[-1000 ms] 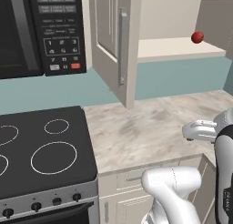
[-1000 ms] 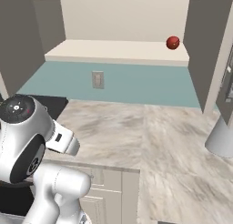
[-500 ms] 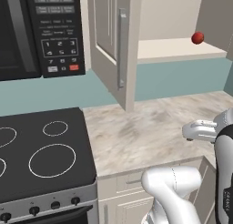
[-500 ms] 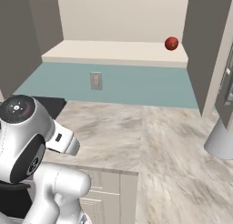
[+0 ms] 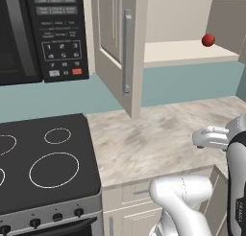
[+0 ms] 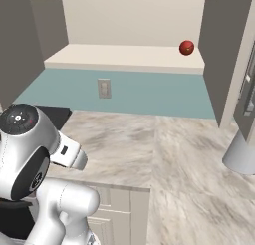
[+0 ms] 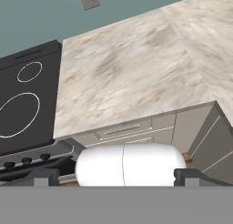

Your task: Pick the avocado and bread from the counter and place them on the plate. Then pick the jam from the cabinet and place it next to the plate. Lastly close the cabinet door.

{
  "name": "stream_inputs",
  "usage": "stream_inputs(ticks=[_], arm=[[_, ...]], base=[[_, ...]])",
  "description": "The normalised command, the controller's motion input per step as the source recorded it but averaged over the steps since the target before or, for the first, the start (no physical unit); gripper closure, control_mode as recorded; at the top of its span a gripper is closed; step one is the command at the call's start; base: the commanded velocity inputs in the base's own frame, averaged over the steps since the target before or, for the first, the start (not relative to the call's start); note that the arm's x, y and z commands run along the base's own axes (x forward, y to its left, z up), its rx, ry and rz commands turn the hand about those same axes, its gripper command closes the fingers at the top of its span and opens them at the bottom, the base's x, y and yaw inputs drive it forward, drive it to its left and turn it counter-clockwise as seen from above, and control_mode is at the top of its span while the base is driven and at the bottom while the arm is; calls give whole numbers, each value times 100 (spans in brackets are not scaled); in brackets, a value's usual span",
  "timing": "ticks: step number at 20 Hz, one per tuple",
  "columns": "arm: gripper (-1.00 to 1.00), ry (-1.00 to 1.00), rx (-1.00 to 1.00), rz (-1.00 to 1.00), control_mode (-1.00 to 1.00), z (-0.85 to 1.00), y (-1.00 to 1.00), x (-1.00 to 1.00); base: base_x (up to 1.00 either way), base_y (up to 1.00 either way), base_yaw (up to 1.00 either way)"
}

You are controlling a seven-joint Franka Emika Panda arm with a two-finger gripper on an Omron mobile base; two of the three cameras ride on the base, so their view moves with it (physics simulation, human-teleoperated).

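The view has been shifted by base travel. The end effector [image 7: 116, 176] is held fully open, empty. The jam [image 5: 208, 40] sits untouched in the cabinet [image 5: 192, 53].

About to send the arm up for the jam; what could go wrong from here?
1. The small red round jam jar sits near the cabinet shelf's right side wall; a nudge could roll it away.
2. The open cream cabinet door with its silver bar handle juts over the marble counter; the arm could clip it.
3. The open gripper hangs low, far below the shelf.
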Motion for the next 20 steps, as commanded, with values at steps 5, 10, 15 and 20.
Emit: stream_inputs(ticks=[5, 10, 15, 20], arm=[[-100, 2, 0, 0, -100, 0, -4, 19], [-100, 4, -2, 0, -100, 0, 8, 4], [-100, 0, -4, 0, -100, -14, 9, -2], [-100, 0, -5, 0, -100, -30, 0, -12]], base=[[6, -3, 0], [0, 0, 0], [0, 0, 0], [0, 0, 0]])
